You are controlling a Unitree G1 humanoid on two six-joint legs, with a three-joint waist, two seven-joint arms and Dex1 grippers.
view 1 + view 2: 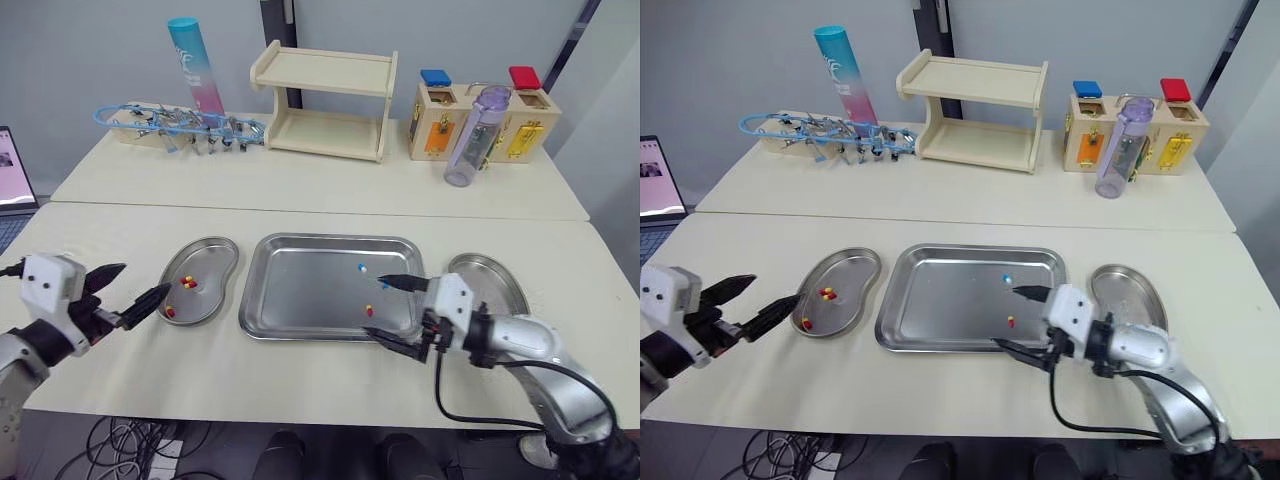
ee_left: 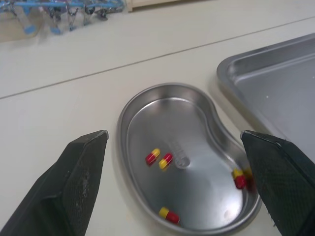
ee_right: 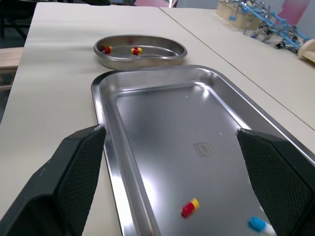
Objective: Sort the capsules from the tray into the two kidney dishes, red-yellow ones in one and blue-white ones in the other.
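Observation:
The steel tray point(image 1: 300, 290) sits mid-table and holds one red-yellow capsule point(image 1: 369, 311) and two blue-white capsules point(image 1: 361, 268). My right gripper point(image 1: 375, 307) is open over the tray's right end, its fingers on either side of the red-yellow capsule point(image 3: 189, 207). A blue-white capsule point(image 3: 258, 224) lies beside it. The left kidney dish point(image 1: 215, 262) holds several red-yellow capsules point(image 2: 152, 156). My left gripper point(image 1: 148, 278) is open just left of that dish and holds nothing. The right kidney dish point(image 1: 495, 275) lies partly behind my right arm.
At the back of the table stand a wooden shelf point(image 1: 325, 100), a clear purple bottle point(image 1: 478, 135), a wooden lock box point(image 1: 440, 120), a blue rack of clips point(image 1: 180, 125) and a tall blue-pink tube point(image 1: 195, 65). A laptop point(image 1: 10, 180) sits at the far left.

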